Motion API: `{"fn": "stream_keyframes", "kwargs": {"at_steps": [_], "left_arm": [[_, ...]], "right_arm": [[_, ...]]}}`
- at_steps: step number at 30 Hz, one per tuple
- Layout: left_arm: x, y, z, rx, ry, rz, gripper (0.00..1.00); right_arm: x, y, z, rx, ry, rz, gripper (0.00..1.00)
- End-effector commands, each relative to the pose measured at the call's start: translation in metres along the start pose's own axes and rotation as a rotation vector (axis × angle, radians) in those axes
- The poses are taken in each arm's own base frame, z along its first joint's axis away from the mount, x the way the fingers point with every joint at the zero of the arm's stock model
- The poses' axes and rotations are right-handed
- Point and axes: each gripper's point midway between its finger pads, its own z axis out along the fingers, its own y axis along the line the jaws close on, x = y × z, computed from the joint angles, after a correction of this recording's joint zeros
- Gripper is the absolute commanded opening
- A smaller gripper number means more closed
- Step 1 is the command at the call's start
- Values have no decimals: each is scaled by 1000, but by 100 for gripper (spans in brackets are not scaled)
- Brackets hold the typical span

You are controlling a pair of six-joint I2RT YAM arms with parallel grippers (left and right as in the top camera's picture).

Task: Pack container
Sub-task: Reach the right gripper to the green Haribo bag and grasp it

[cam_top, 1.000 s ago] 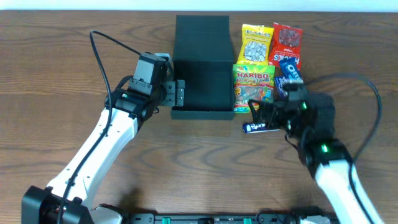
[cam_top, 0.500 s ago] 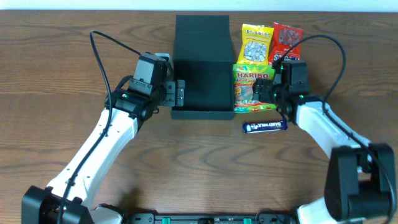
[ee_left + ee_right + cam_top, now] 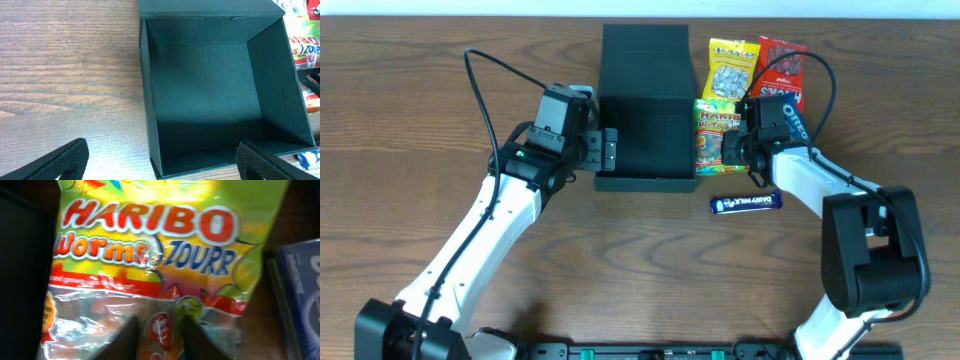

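I am pinching the Haribo bag with my right gripper [image 3: 159,326]; next I likely lift it for the box [image 3: 645,120]

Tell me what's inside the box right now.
Nothing that shows: the left wrist view has the box with a bare dark floor and walls. Only its near right corner is covered, by one of the left fingers.
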Motion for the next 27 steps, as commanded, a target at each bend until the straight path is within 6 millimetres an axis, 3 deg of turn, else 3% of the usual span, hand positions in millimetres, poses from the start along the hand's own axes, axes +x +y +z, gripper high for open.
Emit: {"fn": "stream_keyframes", "kwargs": {"at_steps": [1, 2, 5, 10, 18, 27], "left_arm": [[-7, 0, -5, -2, -19, 19, 95], [-7, 0, -5, -2, -19, 19, 95], [-8, 1, -5, -3, -20, 19, 95], [-8, 3, -5, -8, -22, 16, 95], [-9, 3, -5, -8, -25, 16, 95], [-10, 2, -5, -7, -30, 16, 95]], "right_arm": [[24, -7, 12, 36, 79, -2, 6], [23, -6, 11, 36, 83, -2, 1], [17, -5, 6, 39, 99, -2, 1], [-15, 2, -18, 38, 95, -3, 1], [-74, 19, -79, 7, -34, -9, 1], [-109, 49, -148, -148, -190, 11, 1]]}}
